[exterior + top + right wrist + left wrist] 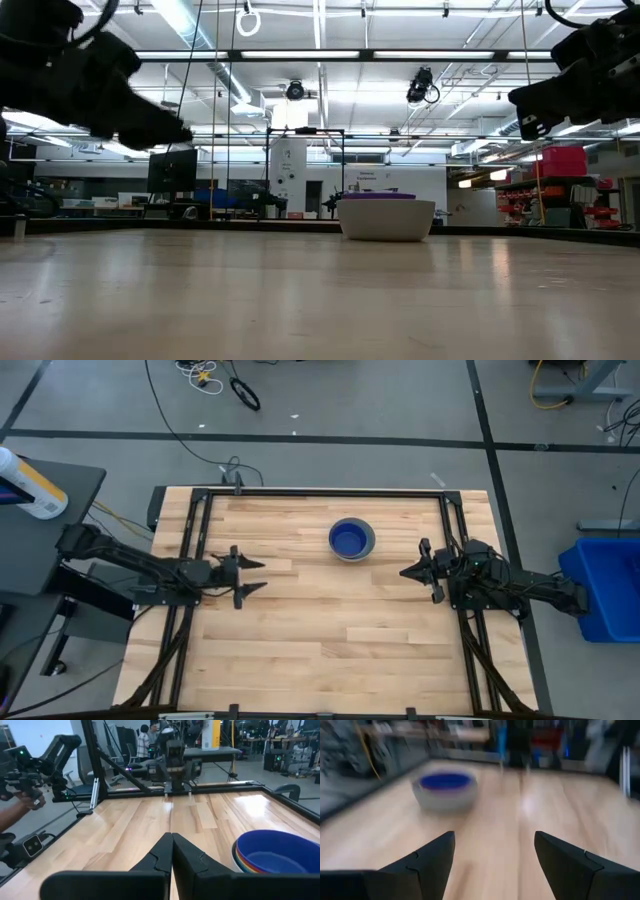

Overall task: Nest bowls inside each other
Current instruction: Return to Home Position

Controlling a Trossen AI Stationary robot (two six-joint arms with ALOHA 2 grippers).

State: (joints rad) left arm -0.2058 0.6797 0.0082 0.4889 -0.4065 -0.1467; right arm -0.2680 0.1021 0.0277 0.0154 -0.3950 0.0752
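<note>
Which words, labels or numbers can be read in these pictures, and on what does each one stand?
No text can be read in any view.
On the wall sign far behind the bowls: lines of print, too small to read.
On the white container at the high view's left edge: a blue and yellow label, too small to read.
On the bowls: no print shows.

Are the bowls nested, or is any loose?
Nested: one upright stack of bowls, dark blue bowl innermost, grey bowl outermost; no loose bowl shows.
</note>
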